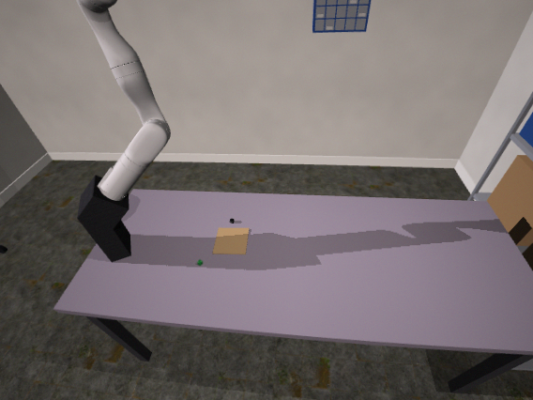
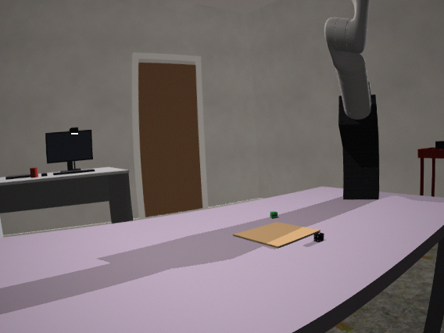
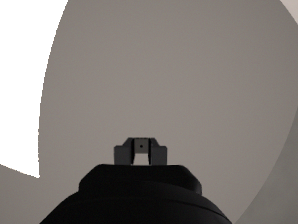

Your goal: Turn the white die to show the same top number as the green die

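My gripper points away from the table, with its fingers shut on the white die. The die looks grey in the dim light and sits at the fingertips; the face towards the wrist camera has one dark pip. The gripper is out of the top and exterior views. The tan mat lies flat on the table with nothing on it. The green die lies on the table off one corner of the mat. Its top number is too small to read.
A black die lies on the table close to the mat's opposite side from the green die. The arm's black pedestal stands at one end of the table. The arm's shadow crosses the mat.
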